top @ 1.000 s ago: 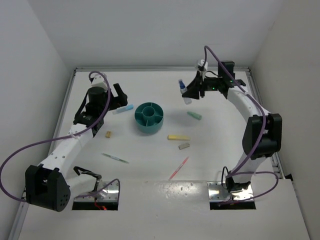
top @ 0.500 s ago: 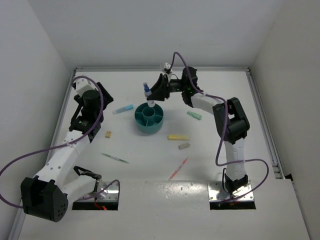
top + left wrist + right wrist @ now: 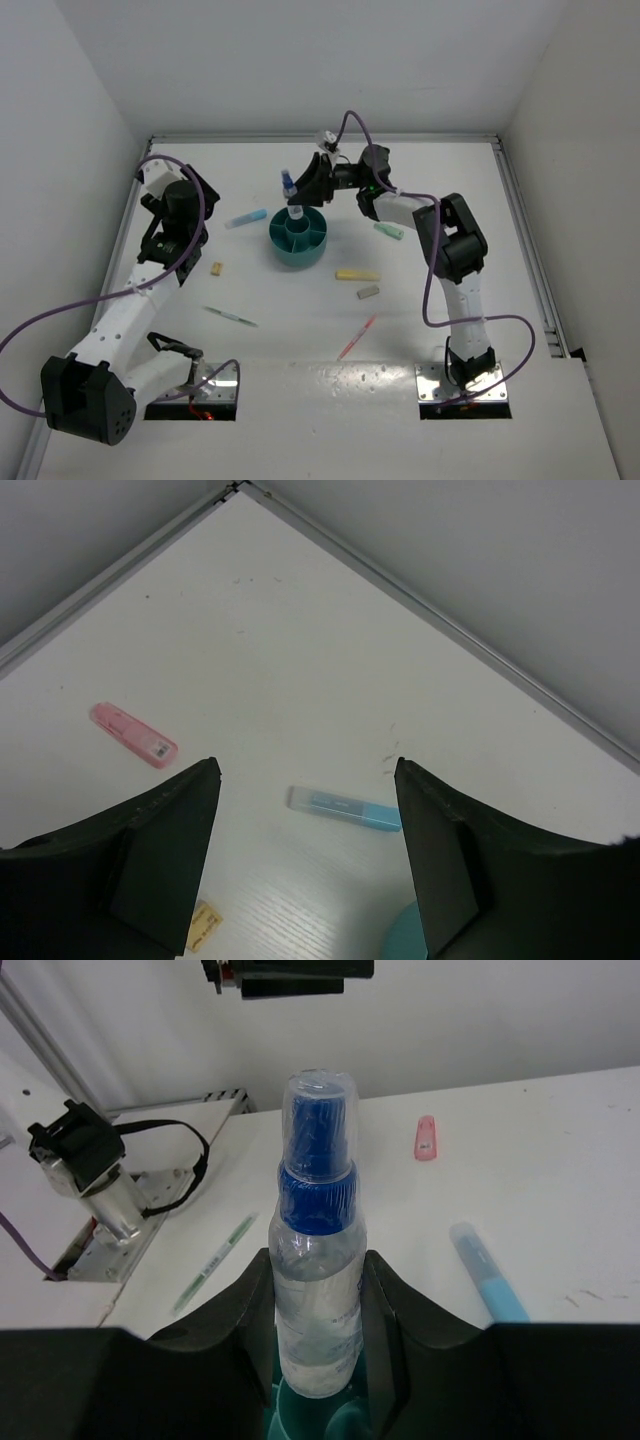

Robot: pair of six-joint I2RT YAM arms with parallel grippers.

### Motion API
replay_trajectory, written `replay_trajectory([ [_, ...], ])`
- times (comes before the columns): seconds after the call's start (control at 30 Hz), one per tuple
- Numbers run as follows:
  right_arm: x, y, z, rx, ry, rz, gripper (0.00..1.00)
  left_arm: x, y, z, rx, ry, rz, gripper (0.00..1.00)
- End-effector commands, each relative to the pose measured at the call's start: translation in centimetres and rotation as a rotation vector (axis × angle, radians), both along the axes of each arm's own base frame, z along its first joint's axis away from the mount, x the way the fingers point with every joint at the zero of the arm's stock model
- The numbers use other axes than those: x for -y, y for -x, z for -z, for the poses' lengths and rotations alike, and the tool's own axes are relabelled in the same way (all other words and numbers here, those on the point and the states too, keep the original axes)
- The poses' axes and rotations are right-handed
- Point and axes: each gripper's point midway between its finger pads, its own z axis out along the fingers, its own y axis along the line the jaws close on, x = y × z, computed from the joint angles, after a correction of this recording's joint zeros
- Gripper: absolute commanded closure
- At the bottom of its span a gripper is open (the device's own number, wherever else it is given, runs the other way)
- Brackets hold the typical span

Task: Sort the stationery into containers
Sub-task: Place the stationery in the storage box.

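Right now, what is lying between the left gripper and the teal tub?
One light-blue stick lies flat between the left gripper and the teal tub. It shows in the top view, and the left wrist view shows it just ahead of the open fingers.

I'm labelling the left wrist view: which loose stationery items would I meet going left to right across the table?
Pink stick, tan block, light-blue stick.
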Motion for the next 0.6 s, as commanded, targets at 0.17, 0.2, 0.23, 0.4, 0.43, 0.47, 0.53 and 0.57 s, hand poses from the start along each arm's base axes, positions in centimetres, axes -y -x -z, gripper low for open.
replay_trajectory([
  [0.17,0.1,0.9,3.3,0.027,0.013,-0.026,1.00,0.4,-0.5,0.0,0.012,0.024,0.000,0.21],
  [0.2,0.1,0.8,3.3,0.036,0.012,-0.025,1.00,0.4,-0.6,-0.4,0.021,0.026,0.000,0.20],
  [0.23,0.1,0.8,3.3,0.036,0.012,-0.025,1.00,0.4,-0.6,-0.4,0.021,0.026,0.000,0.20],
  [0.4,0.0,0.7,4.4,0.026,0.020,-0.025,0.97,0.4,-0.6,0.1,0.003,0.022,0.000,0.20],
  [0.43,0.0,0.7,4.4,0.026,0.020,-0.025,0.94,0.4,-0.6,0.1,0.003,0.022,0.000,0.20],
  [0.47,0.0,0.7,4.8,0.017,0.023,-0.025,0.90,0.4,-0.6,0.1,0.003,0.022,0.000,0.20],
  [0.53,0.0,0.7,4.9,0.009,0.027,-0.025,0.72,0.4,-0.6,0.1,0.003,0.022,0.000,0.20],
  [0.57,0.0,0.7,5.0,0.018,0.026,-0.024,0.68,0.4,-0.6,0.1,0.003,0.022,0.000,0.20],
])
